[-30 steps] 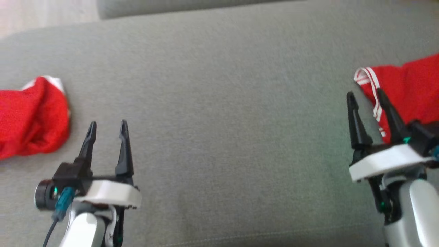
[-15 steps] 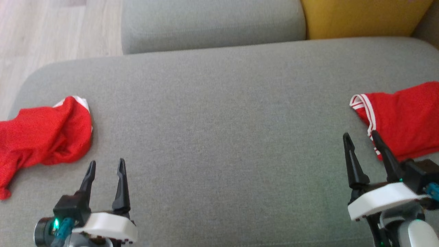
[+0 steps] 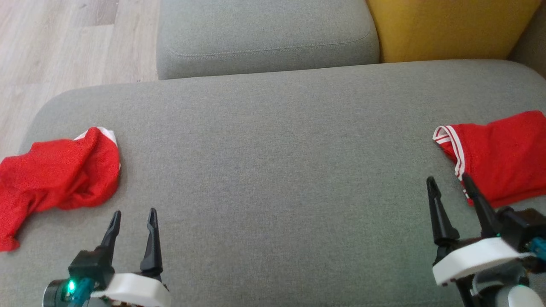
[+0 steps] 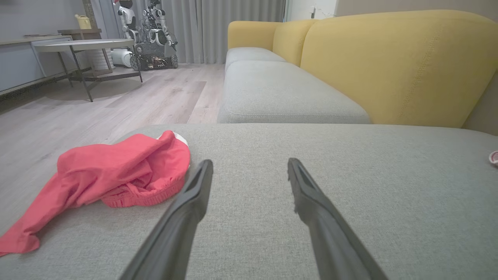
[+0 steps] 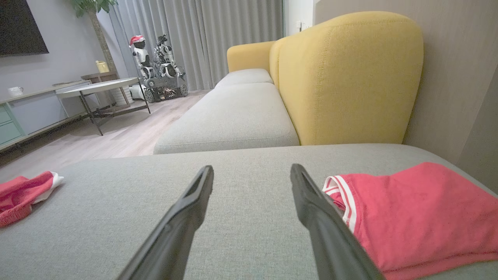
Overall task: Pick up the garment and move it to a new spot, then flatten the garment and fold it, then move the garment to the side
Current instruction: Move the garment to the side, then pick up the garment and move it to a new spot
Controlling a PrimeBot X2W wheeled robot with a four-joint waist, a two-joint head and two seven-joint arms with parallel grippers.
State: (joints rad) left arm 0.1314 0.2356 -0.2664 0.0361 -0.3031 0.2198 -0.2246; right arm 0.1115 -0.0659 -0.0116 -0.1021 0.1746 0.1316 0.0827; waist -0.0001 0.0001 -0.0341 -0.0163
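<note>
Upholstery of a grey sofa seat (image 3: 277,162) is being shown across the head view, with a crumpled red garment (image 3: 59,170) lying at its left end and a flatter striped red garment (image 3: 503,157) at its right end. The left hand (image 3: 134,212) is being held wide open and empty, near the crumpled red garment but apart from it. The right hand (image 3: 448,178) is likewise being held wide open with nothing in it. In the left wrist view, the crumpled red garment (image 4: 124,171) is being seen just left of the spread fingers (image 4: 194,202). In the right wrist view, the striped red garment (image 5: 412,210) is being partly covered by one finger; whether they touch cannot be told.
</note>
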